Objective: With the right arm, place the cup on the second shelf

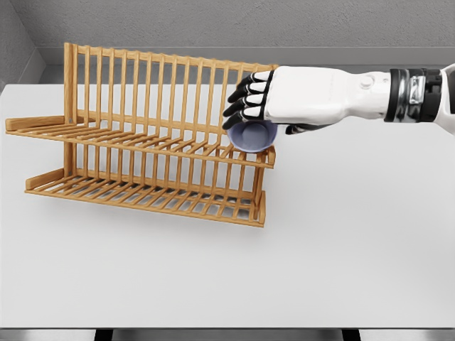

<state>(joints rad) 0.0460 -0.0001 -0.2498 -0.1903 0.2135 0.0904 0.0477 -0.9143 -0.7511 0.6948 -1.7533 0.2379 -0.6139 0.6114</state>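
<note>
Spanning most of your view is the white counter (341, 270); nothing else lies on it besides the rack. Wooden dish rack (149, 135) sits on its left half: two slatted tiers and a tall slatted back. The upper shelf (128, 138) is the second shelf by my reading, and its slats run out to a low lip at the right end. Lower shelf (142, 195) sits forward and below it.

Your right arm comes in from the right edge, level, with the right hand (266, 103) over the right end of the upper shelf. Its dark fingers (245, 99) are curled down over the cup (252, 135), a small blue-grey one held from above, with only its lower body showing under the palm. Grip looks closed on it. Cup is at, or just above, the right end of the upper slats; you cannot tell from this angle whether its base touches them.

Progress, as a judgement: carry is done, and placing is nearly done. What is left is to settle the cup, let go and draw the hand back.

Watch points: the end lip and the rack's back slats are close to the fingers. The cup sits near the shelf's right edge, so it could tip off.

Left arm not seen.
</note>
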